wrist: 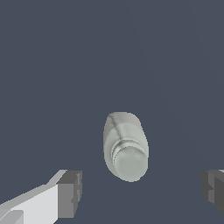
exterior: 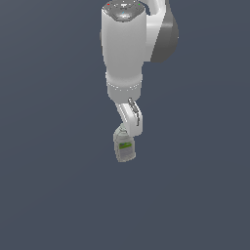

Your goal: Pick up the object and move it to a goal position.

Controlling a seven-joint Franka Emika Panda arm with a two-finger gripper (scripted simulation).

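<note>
Plain dark surface (exterior: 53, 195), bare around the work. The Panda arm (exterior: 124, 49) descends from twelve o'clock in the exterior view, its gripper (wrist: 141, 192) spread wide, both fingers (wrist: 70, 192) well apart from the load and holding nothing. The bottle (exterior: 125, 146) stands upright on the surface just below the wrist, green-and-white label (exterior: 125, 145) facing you; the wrist view looks down on its rounded cap (wrist: 130, 162). Expect a light, rigid, smooth-sided body, likely slippery and easily tipped. Close your gripper across the label band of the body, not on the domed cap.
</note>
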